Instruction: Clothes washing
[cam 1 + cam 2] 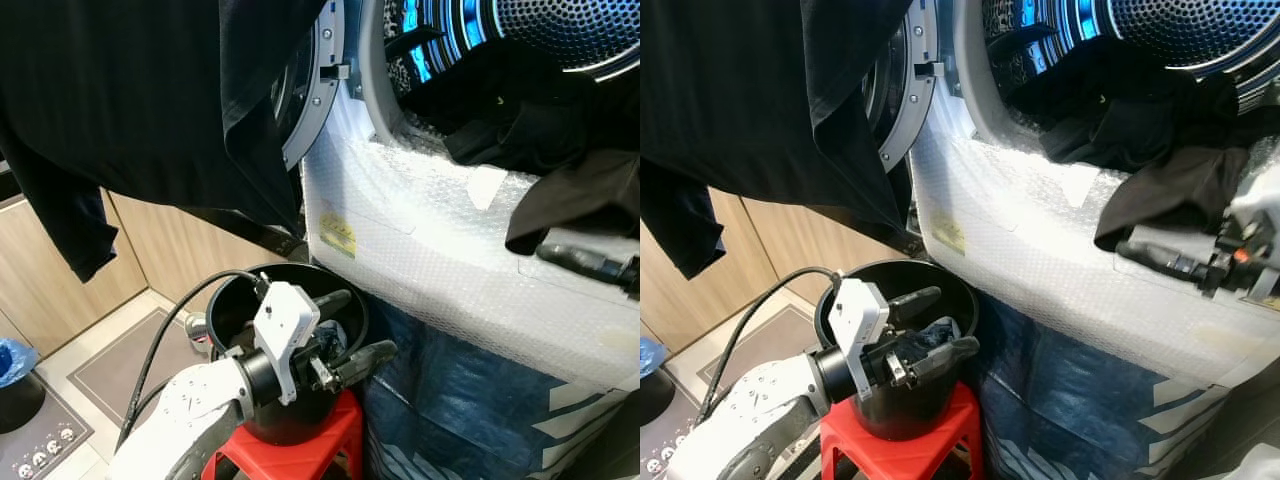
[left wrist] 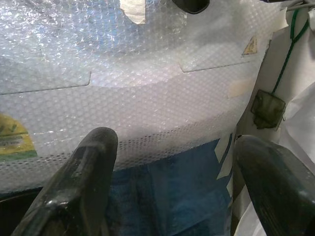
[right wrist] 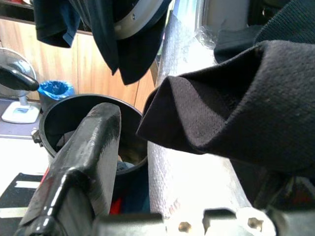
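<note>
Head views: nearest, the left gripper (image 1: 345, 332) hovers with fingers spread and empty over the black bucket (image 1: 958, 300) on the red stool (image 1: 330, 445). Dark clothes (image 1: 520, 120) spill from the washer drum (image 1: 1180, 30).

Left wrist: bubble wrap (image 2: 147, 98) ahead.

Right wrist: the right gripper (image 1: 1170, 260) is beside a black garment (image 3: 236, 108).

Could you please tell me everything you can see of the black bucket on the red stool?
The black bucket is round, open-topped and looks like smooth plastic. It stands upright on a red stool, close against the bubble-wrapped washing machine front. Some dark clothing lies inside. The left gripper, fingers open and empty, hangs across its mouth; a black cable arcs beside its rim.
</note>
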`<state>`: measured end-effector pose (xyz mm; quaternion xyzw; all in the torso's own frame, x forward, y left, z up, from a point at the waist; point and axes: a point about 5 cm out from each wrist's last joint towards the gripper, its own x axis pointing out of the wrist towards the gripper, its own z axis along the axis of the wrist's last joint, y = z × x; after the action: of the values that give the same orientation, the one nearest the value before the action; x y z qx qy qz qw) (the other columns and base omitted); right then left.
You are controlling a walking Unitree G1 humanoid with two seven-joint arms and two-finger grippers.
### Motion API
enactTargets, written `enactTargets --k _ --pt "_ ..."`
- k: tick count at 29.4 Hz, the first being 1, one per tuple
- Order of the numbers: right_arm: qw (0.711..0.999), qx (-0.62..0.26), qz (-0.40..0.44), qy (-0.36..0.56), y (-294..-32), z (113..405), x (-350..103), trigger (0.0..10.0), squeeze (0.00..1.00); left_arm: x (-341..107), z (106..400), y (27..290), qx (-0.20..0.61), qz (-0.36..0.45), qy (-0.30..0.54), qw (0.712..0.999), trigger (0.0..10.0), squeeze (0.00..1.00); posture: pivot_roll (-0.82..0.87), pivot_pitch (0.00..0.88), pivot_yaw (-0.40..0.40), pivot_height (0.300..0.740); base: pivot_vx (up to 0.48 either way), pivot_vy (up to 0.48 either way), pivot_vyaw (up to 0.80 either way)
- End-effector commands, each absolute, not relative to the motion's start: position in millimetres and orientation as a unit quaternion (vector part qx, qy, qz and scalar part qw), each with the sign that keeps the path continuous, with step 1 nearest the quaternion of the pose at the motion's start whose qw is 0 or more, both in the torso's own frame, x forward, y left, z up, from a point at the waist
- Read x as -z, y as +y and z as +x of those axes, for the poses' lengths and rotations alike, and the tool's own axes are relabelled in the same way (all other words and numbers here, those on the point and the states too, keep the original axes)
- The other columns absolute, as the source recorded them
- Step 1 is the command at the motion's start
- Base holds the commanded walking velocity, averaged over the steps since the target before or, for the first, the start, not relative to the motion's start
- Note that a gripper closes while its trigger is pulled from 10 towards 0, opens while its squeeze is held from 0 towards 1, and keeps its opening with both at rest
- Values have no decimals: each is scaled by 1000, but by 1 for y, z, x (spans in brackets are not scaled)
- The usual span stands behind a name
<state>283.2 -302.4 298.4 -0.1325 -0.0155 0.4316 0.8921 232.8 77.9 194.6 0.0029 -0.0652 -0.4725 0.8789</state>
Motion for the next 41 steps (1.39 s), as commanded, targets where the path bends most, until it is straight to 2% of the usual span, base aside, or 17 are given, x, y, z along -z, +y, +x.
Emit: enactTargets --k 1,3,4,6,12,19,28,36,41 --pt "885 -444 -135 -36 -300 281 -306 9176 0 -196 233 78 476 1 -64 877 10000 0 -69 38 25 740 0 0 0" --pt "885 -444 -135 -37 -300 281 -306 9176 0 -196 233 78 476 1 -64 877 10000 0 -69 38 25 740 0 0 0" --pt "882 -447 -140 -44 -295 282 -310 10000 0 -196 232 77 475 1 -64 878 10000 0 -62 38 19 740 0 0 0" --pt "882 -444 -151 -52 -287 283 -315 10000 0 -196 232 77 474 0 -64 878 10000 0 -62 37 19 740 0 0 0" --pt "904 -378 -191 -55 -267 295 -325 10000 0 -195 232 77 473 -1 -63 879 10000 0 -60 38 18 740 0 0 0" --pt "908 -330 -250 -70 -247 293 -338 10000 0 -195 231 77 473 -3 -63 879 10000 0 -64 37 15 740 0 0 0" --pt "917 -221 -331 -34 -255 303 -343 10000 0 -195 231 75 474 -5 -63 878 10000 0 -70 40 13 740 0 0 0" --pt "902 -165 -397 -39 -251 316 -349 10000 0 -195 232 75 474 -7 -64 878 10000 0 -75 45 10 740 0 0 0" --pt "882 -153 -445 -40 -243 324 -353 9725 0 -195 232 75 471 -7 -64 880 10000 0 -71 44 4 740 0 0 0"
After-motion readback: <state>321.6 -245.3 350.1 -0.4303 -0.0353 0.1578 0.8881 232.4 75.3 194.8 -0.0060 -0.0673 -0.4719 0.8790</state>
